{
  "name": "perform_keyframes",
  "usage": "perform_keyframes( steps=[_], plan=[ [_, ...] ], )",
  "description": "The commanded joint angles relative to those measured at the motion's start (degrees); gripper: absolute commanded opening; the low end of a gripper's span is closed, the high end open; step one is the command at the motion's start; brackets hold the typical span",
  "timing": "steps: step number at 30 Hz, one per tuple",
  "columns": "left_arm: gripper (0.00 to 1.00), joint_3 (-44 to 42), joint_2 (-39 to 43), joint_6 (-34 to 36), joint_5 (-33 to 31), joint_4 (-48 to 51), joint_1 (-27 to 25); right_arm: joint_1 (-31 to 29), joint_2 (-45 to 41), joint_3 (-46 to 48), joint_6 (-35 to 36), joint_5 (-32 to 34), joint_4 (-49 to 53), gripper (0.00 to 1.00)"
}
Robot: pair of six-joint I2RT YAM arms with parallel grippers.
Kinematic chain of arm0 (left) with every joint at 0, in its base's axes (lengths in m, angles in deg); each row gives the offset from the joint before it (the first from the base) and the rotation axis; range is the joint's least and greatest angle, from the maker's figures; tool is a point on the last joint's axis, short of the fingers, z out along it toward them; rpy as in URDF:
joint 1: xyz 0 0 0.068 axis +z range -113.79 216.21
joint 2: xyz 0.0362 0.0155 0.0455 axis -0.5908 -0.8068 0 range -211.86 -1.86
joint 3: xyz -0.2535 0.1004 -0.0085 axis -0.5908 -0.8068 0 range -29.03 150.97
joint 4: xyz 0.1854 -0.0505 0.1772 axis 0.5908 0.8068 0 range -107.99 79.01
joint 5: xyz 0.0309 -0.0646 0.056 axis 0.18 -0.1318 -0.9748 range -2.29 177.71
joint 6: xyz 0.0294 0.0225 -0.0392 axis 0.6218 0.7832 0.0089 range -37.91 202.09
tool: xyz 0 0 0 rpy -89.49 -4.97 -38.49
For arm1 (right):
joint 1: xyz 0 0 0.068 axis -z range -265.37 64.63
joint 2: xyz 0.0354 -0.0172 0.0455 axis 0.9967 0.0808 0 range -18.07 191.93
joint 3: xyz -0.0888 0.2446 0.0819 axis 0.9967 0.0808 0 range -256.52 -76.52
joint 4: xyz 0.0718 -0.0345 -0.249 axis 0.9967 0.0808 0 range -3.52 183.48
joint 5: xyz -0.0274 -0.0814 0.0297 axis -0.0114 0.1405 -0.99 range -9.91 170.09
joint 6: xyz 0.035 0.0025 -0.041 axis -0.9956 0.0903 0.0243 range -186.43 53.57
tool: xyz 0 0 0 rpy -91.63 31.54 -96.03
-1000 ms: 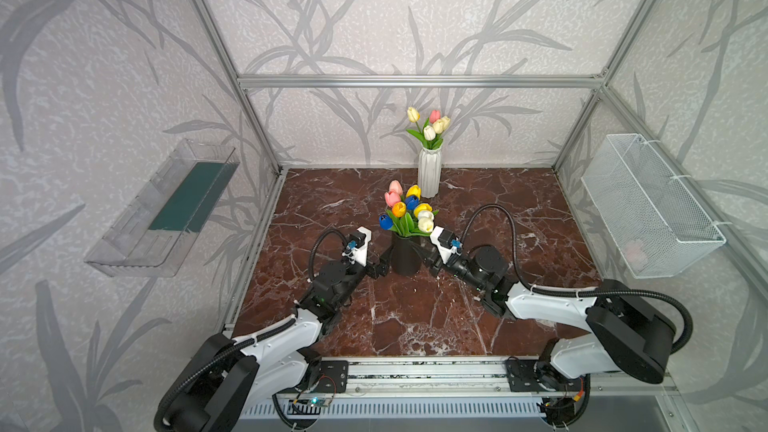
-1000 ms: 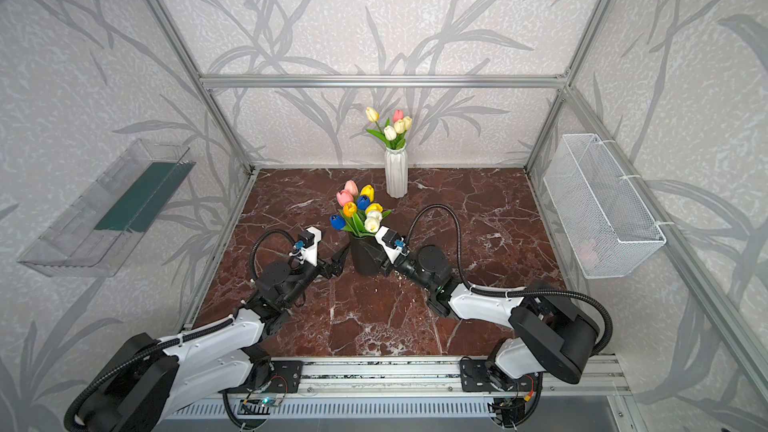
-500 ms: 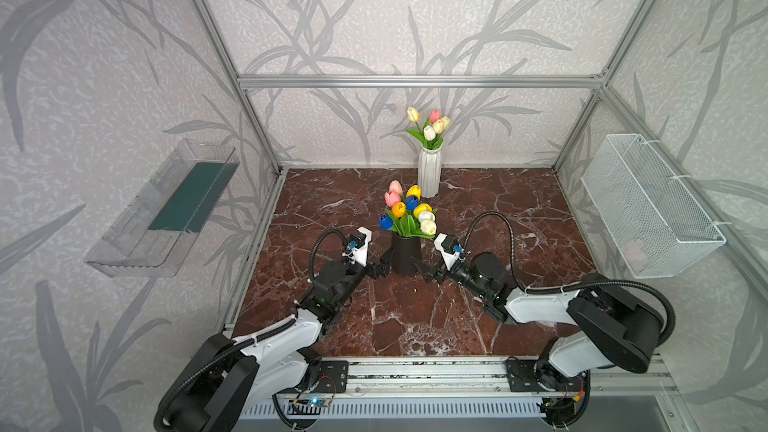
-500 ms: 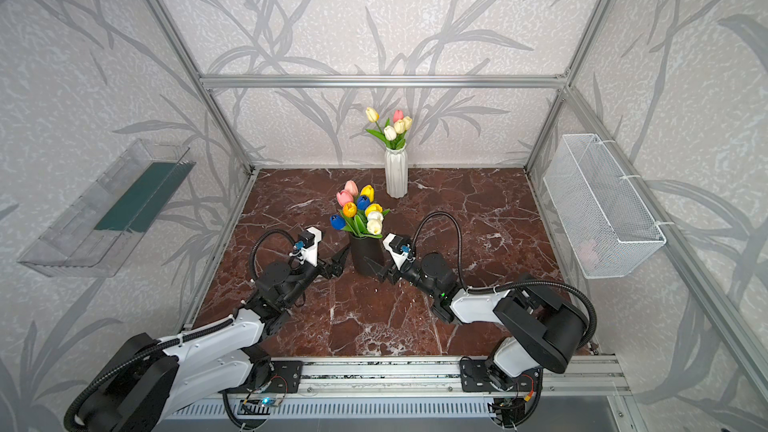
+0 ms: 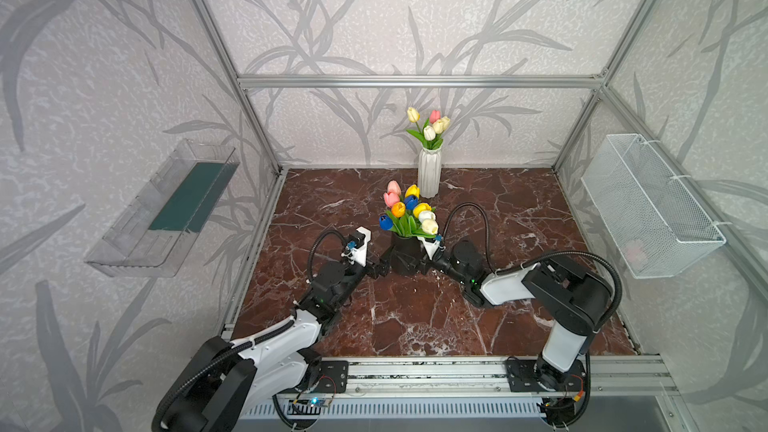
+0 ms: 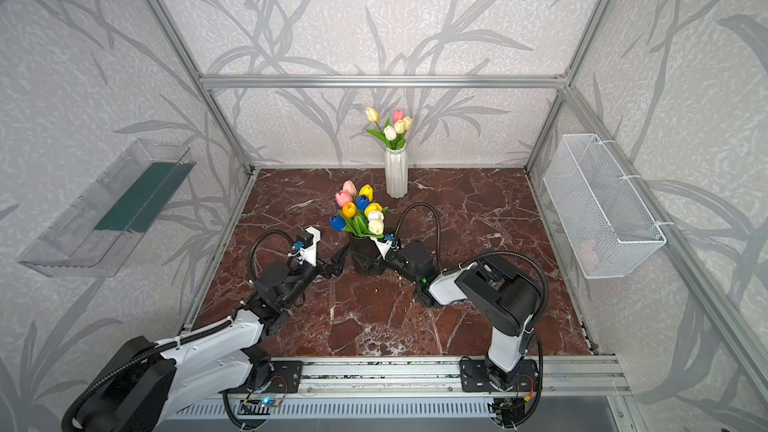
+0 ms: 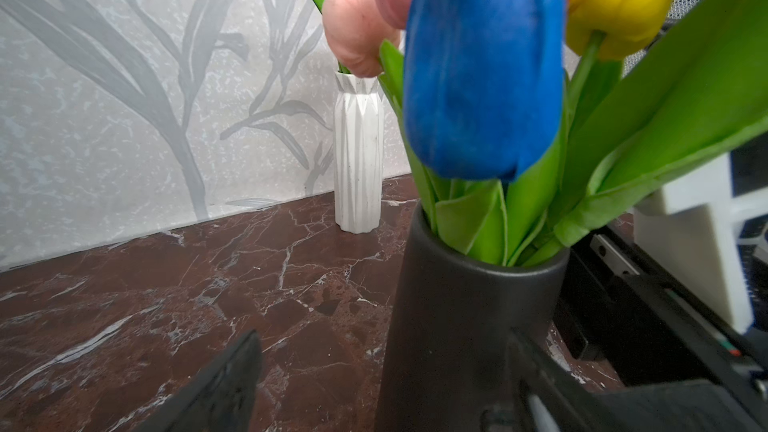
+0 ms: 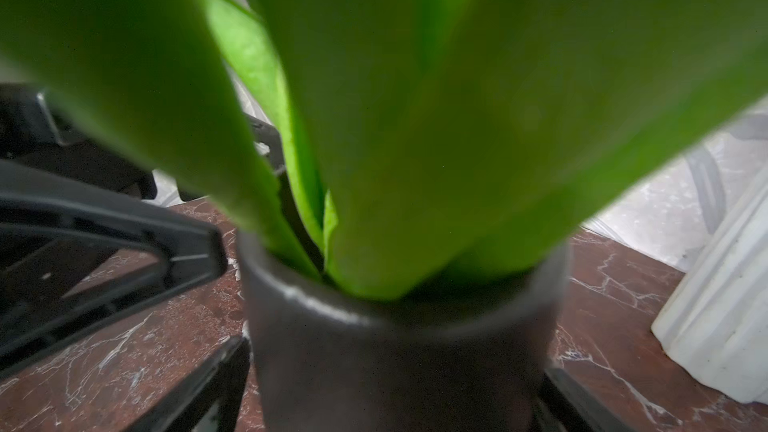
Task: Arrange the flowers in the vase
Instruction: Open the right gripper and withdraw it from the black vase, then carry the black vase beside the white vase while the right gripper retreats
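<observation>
On the left wall hangs a clear bin (image 5: 166,218). Next comes my left arm, stretched low across the marble table (image 5: 415,317). My left gripper (image 5: 381,267) sits just beside the black vase (image 5: 405,257), unclenched and holding nothing. In the left wrist view one of its fingers (image 7: 232,380) stands clear of the vase wall with bare marble between them, while the other finger overlaps the vase's far side.

The black vase stands upright near the middle of the table. The flowers (image 5: 409,211) are inside it: pink, yellow, orange, blue and white heads above green leaves.

Behind it, near the back wall, a white vase (image 5: 429,172) holds a second bunch (image 5: 430,126) of cream, white and pink.

My right gripper (image 5: 422,264) is at the black vase's other side, jaws spread wide, one finger (image 8: 216,384) on each flank. I cannot tell whether they touch it.

A wire basket (image 5: 648,209) hangs on the right wall.
</observation>
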Motion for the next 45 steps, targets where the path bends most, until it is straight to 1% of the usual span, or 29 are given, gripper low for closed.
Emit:
perform_keyframes(
  steps=[1,4,9,11,15,19,22,24,26,28,31,36,39,45],
  plan=[
    [0.92,0.64,0.79,0.63,0.08,-0.29,0.2,0.01,1.13,-0.9,-1.0,-0.72,-5.25,0.96],
    [0.94,0.99,0.44,1.14,1.24,0.25,0.2,0.01,-0.31,0.23,-0.32,-0.9,-5.35,0.99],
    [0.98,3.22,-2.49,1.69,3.63,0.45,0.1,0.01,-5.74,5.85,2.9,-0.11,-4.49,0.99],
    [0.99,4.43,-5.31,1.47,4.53,-1.03,0.15,0.02,-9.26,8.34,3.98,0.67,-3.69,0.99],
    [0.99,8.17,-13.08,0.28,7.55,-5.0,0.16,0.01,-14.72,13.29,6.1,1.77,-3.35,0.99],
    [0.99,10.67,-21.29,-1.91,9.18,-12.67,0.21,0.01,-20.0,15.62,7.28,3.24,-0.34,0.99],
    [0.99,12.38,-25.26,-1.96,11.32,-15.07,0.08,0.01,-22.89,16.72,8.41,4.02,0.27,0.99],
    [0.99,13.42,-26.39,-2.0,12.01,-14.49,-0.06,0.01,-24.14,17.31,8.93,4.82,0.13,0.99],
    [1.0,14.07,-26.62,-0.59,13.3,-13.0,-0.43,0.01,-24.88,17.65,9.39,5.15,0.26,0.99],
    [0.99,14.62,-26.29,0.61,13.22,-10.51,-1.06,0.01,-24.76,17.77,10.05,5.1,0.01,0.99],
    [0.99,14.89,-26.03,0.55,13.77,-8.68,-1.18,0.01,-24.02,17.9,9.97,5.28,-1.02,0.99],
    [1.0,15.02,-26.93,-0.22,15.04,-8.54,-1.32,0.01,-23.59,18.47,9.25,4.91,-3.44,0.99],
    [0.99,15.37,-28.04,-0.51,15.71,-9.33,-1.36,0.01,-24.48,18.45,9.19,4.31,-2.97,0.99],
    [0.91,15.5,-29.97,-0.86,14.37,-11.72,-1.38,-0.07,-27.92,19.35,9.09,3.93,0.31,0.99]
  ],
)
